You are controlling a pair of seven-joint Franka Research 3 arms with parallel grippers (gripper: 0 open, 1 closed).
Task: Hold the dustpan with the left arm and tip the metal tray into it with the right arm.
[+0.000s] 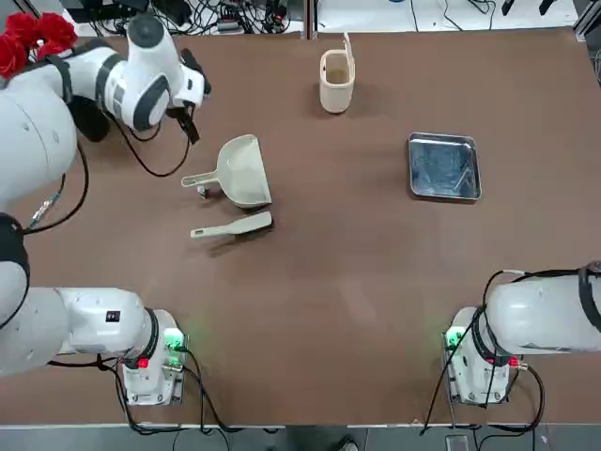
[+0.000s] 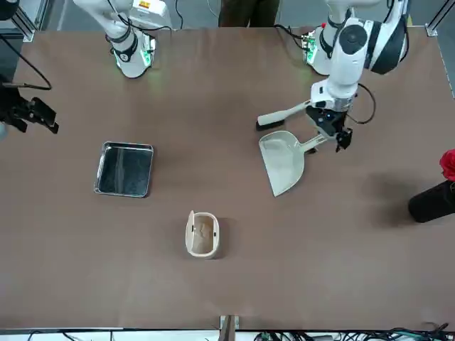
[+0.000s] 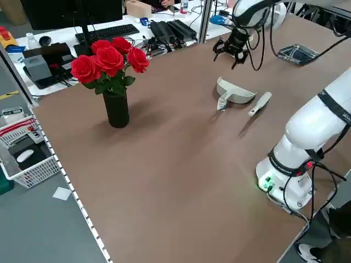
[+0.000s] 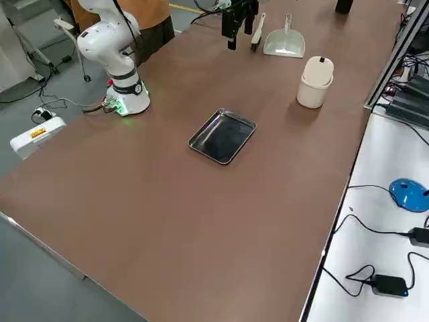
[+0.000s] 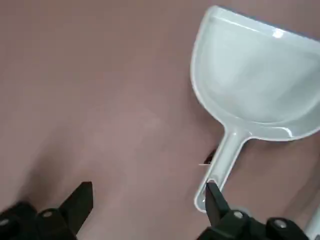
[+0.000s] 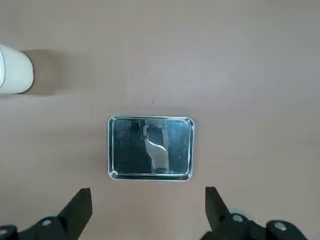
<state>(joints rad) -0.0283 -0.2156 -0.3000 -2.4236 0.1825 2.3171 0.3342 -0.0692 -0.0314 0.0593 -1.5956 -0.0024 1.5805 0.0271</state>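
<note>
In left wrist view, find left tool (image 5: 150, 185) released beside dustpan (image 5: 260, 80), near its handle, likely to leave the mouth free. In right wrist view, find right tool (image 6: 149, 190) released over counter (image 6: 150, 215), apart from metal tray (image 6: 130, 150), probably to approach its rim.

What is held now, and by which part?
Nothing. The left gripper is open near the dustpan's handle; the right gripper is open over the table.
</note>
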